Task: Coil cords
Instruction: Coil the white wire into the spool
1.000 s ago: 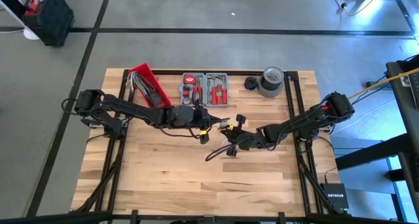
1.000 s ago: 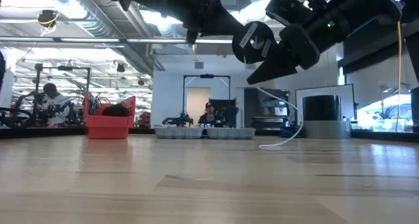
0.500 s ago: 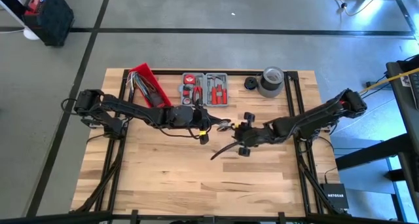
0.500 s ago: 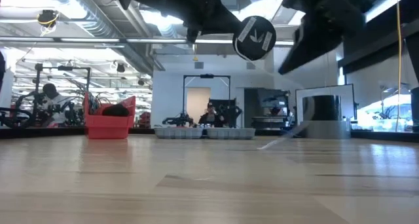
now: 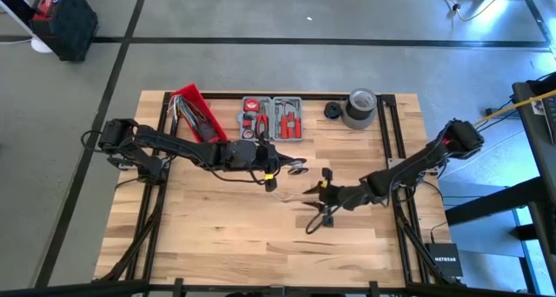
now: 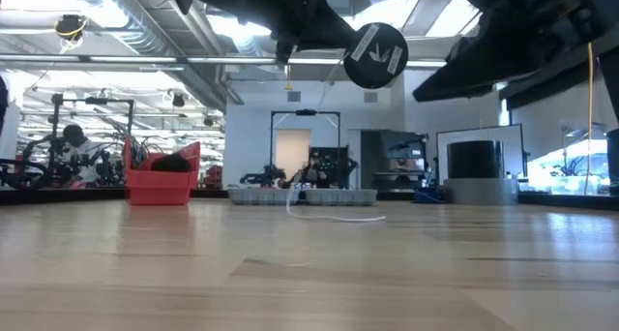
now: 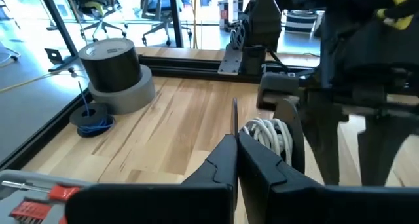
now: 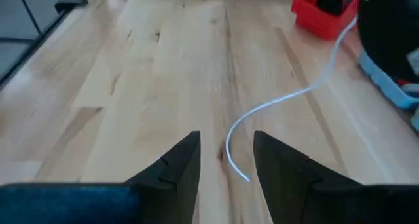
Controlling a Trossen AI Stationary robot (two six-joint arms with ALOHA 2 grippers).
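The left hand point(image 5: 276, 171) hangs over the middle of the counter point(image 5: 208, 236), its fingers point(image 7: 229, 160) pinched together on the white cord point(image 7: 270, 133) — a small coil of it shows just past the fingertips. From there a loose end of the cord trails down onto the wood toward the right hand point(image 8: 226, 160), which sits a little nearer the front edge with its fingers spread and nothing between them — the cord's tip lies on the wood below.
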